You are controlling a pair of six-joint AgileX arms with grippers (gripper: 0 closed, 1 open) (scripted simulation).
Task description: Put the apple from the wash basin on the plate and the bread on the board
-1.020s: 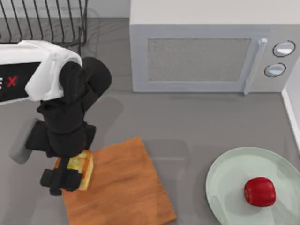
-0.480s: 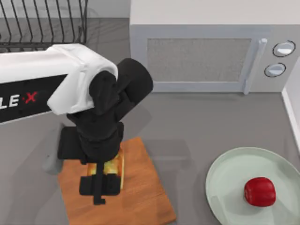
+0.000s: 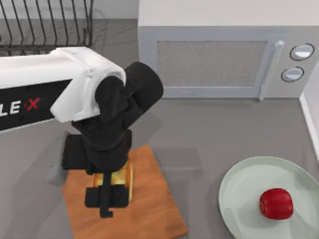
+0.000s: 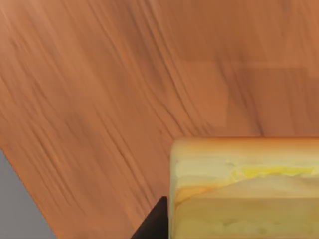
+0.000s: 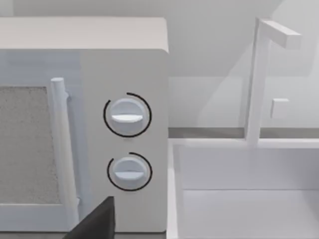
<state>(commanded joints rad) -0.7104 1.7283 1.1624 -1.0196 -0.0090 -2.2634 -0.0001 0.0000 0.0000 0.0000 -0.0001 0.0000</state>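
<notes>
Over the board [image 3: 144, 199], at the top view's lower left, the bread [image 3: 121, 180] is held between the jaws of the left gripper [image 3: 106, 196], which are closed on it; whether the bread touches the wood cannot be told. Since a second ago the arm has been carried rightward, so that the bread, then at the board's left edge, is now above its middle part; almost nothing has shifted in the last half second. From above, most of the bread is covered by the black wrist, and only a golden strip is seen beside the fingers. In the left wrist view the bread [image 4: 244, 189] is cut off by the frame, with the grained board [image 4: 109, 99] behind it and a sliver of grey surface [image 4: 20, 209] at one corner.

The apple [image 3: 276, 203] lies on the plate [image 3: 239, 189] at the lower right, where it was before; the plate's edge is cropped. Behind them stand a microwave [image 3: 214, 59] and a wire rack [image 3: 45, 25]. The right wrist view shows the microwave's two dials [image 5: 127, 115] and a white basin [image 5: 239, 199]; a dark piece of the right arm's own gripper is seen low in that frame, and the state of its jaws cannot be told.
</notes>
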